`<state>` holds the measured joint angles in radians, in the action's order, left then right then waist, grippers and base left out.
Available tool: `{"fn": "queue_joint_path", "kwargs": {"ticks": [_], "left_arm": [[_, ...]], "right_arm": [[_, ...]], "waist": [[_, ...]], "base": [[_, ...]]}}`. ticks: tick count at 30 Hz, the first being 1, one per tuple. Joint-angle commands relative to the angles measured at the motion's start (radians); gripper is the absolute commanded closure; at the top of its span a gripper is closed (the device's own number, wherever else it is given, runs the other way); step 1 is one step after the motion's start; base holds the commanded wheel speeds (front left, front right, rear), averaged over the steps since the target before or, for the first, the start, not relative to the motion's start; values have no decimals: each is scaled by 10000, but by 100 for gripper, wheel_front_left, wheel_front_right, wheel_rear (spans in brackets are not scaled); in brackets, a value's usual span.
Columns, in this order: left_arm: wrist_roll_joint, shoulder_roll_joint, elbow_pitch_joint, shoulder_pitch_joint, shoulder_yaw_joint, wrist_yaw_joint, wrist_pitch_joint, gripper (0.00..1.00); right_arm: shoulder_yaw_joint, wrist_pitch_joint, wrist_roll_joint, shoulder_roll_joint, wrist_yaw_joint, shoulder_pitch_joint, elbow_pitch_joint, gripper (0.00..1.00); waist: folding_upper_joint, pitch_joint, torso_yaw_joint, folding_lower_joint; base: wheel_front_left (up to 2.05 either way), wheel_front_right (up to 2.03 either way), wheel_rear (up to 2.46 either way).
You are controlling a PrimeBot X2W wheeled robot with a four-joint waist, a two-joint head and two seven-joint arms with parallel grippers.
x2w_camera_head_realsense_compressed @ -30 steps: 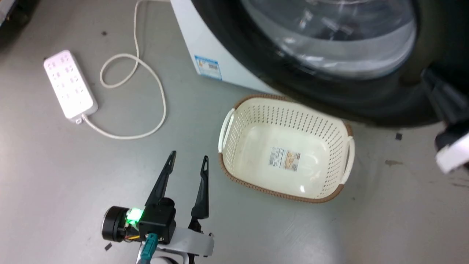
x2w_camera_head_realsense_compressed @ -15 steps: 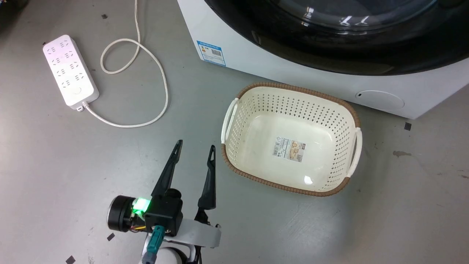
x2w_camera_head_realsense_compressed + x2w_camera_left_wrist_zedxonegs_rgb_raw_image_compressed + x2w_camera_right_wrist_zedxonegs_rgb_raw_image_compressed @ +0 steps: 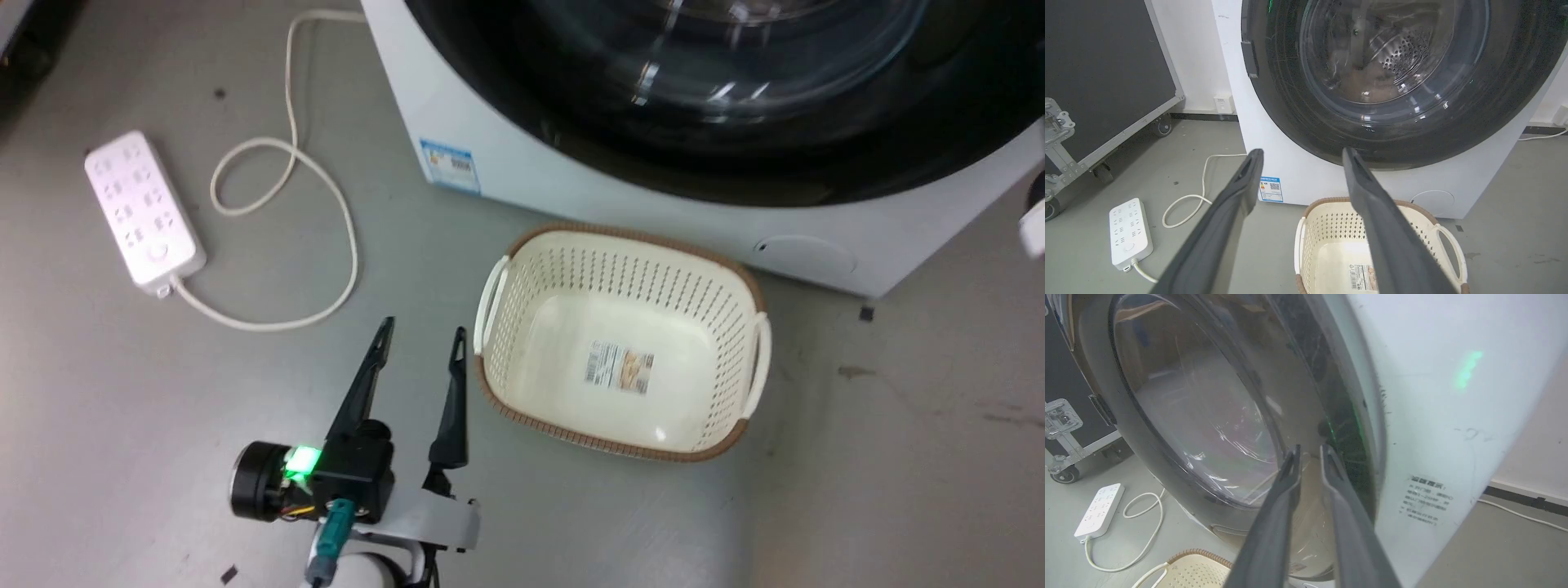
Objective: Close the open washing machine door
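The white washing machine (image 3: 571, 192) fills the far side of the scene and stands on a grey floor (image 3: 122, 367). Its big round door (image 3: 735, 155), black-rimmed with a bulging glass window, covers most of the front. In the left wrist view the door (image 3: 1290, 106) lies flat against the front panel, and the steel drum shows through the glass. Whether it is latched cannot be told.

To the far left, beside the machine, stands a black case (image 3: 1106, 69) with metal edges and small wheels.

A cream laundry basket (image 3: 620, 265) with a brown rim sits on the floor just in front of the machine, below the door. It has only a label on its bottom.

A white power strip (image 3: 143, 208) lies well to the left. Its white cable (image 3: 347, 245) loops across the floor and runs to the machine's left corner.

The left claw (image 3: 422, 328) hangs near the robot, just left of the basket. Its two dark fingers are spread wide with nothing between them, and they point toward the machine.

The right claw (image 3: 1310, 447) is up at the right side of the door, close to the black rim. Its fingers are drawn narrow with a slim gap and hold nothing. Whether they touch the rim cannot be told.

A blue sticker (image 3: 449, 166) sits low on the machine's left front. A small round flap (image 3: 804, 255) sits low on the right.
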<state>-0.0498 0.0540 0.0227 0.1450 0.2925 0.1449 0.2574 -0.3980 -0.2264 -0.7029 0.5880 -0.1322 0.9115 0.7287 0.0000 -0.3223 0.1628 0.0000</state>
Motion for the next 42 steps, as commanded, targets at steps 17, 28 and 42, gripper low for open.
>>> {"fn": "queue_joint_path", "kwargs": {"ticks": [17, 28, 42], "left_arm": [[-567, 364, 354, -1699, -1091, -781, 43, 0], [-469, 272, 596, -2136, -1397, -1096, 43, 0], [-210, 165, 508, -2069, -1496, -1259, 44, 0]], "right_arm": [[3040, -352, 2933, -2534, 15, -5939, -3941, 0], [4041, -353, 5558, -4787, 15, -9162, -6069, 0], [4014, -354, 5916, -5136, 15, -9443, -6053, 0]], "waist": [[0, 3270, -1787, 0], [0, 3391, -2134, 0], [0, 3400, -2122, 0]], "base": [[0, 0, 0], [0, 0, 0], [0, 0, 0]]}}
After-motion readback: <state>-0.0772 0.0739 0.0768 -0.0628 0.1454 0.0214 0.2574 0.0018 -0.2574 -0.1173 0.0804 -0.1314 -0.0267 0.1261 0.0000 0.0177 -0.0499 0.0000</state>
